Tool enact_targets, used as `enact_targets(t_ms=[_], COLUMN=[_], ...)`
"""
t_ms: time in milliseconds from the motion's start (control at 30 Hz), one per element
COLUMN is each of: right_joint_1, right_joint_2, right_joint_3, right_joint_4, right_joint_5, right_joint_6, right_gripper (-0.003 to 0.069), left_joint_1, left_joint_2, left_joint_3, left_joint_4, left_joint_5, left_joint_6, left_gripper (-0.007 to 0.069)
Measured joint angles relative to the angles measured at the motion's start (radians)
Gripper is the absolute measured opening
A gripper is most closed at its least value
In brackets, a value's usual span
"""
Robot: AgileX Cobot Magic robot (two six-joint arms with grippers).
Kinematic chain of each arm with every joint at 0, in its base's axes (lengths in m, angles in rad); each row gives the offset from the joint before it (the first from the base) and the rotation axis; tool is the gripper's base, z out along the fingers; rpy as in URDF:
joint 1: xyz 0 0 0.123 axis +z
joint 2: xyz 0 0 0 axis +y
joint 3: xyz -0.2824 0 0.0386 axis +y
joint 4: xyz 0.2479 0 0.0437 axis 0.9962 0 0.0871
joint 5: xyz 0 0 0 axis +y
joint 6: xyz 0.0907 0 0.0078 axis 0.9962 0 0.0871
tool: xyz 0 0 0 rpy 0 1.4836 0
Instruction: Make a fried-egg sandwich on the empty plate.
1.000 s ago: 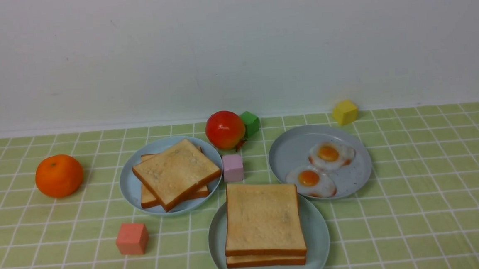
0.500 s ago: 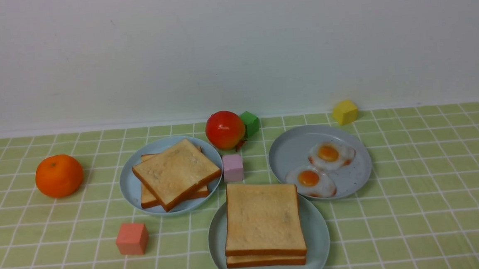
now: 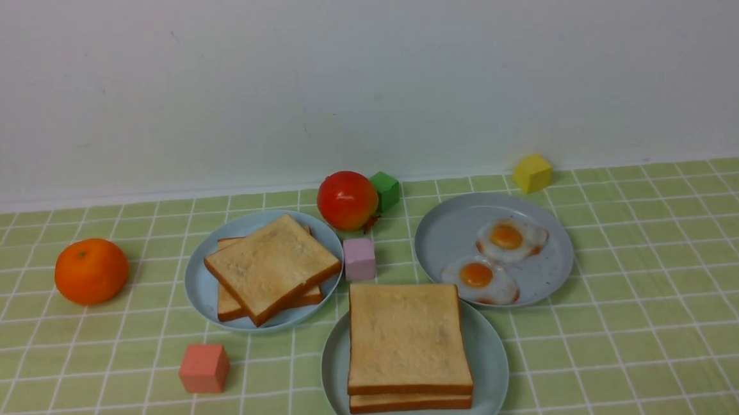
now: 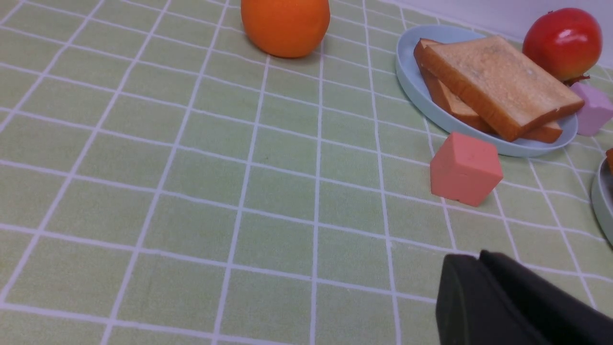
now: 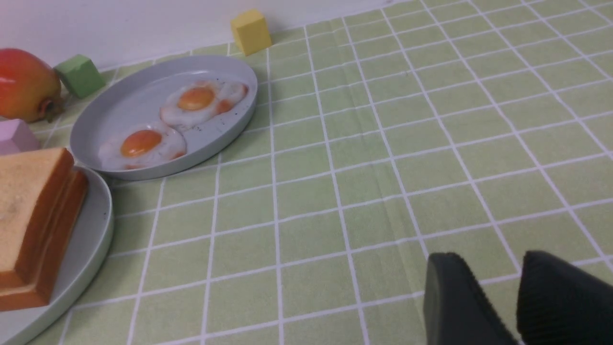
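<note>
From the front, the green checked tablecloth (image 3: 639,319) carries three plates and neither arm shows. Nearest the robot, in the middle, sits the pale mint plate (image 3: 491,360) with the sandwich (image 3: 406,340) on it: two toast slices stacked square, and whether an egg lies between them I cannot tell. Behind it to the left a greyish-blue plate (image 3: 198,285) holds two more toast slices (image 3: 271,265), the upper one skewed over the lower. Behind to the right another greyish-blue plate (image 3: 448,235) holds two fried eggs (image 3: 494,261) side by side. A red pomegranate (image 3: 346,199) stands between the rear plates with a green cube (image 3: 386,189) just beside it and a lilac cube (image 3: 359,258) in front; an orange (image 3: 91,271) sits far left, a pink cube (image 3: 203,368) near left, a yellow cube (image 3: 532,172) at the back right. From the left wrist, the left gripper (image 4: 479,261) hangs over bare cloth, its dark fingers pressed together with no gap and holding nothing; the pink cube, the toast plate, orange and pomegranate lie beyond it. From the right wrist, the right gripper (image 5: 519,268) hovers over bare cloth with its two ribbed fingers (image 5: 455,302) parted by a narrow gap, empty, well apart from the egg plate and the sandwich.
</note>
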Motion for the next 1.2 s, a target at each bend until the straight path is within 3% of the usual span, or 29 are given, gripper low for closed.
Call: enact_targets(t_ms=[1200], right_joint_1=[0.000], right_joint_2=[0.000], right_joint_3=[0.000], right_joint_4=[0.000], right_joint_5=[0.000], right_joint_6=[0.000], right_gripper=[0.0235], left_joint_1=[0.000], left_joint_2=[0.000], left_joint_3=[0.000], left_joint_4=[0.000], left_joint_5=[0.000], left_joint_6=[0.000], left_gripper=[0.0072])
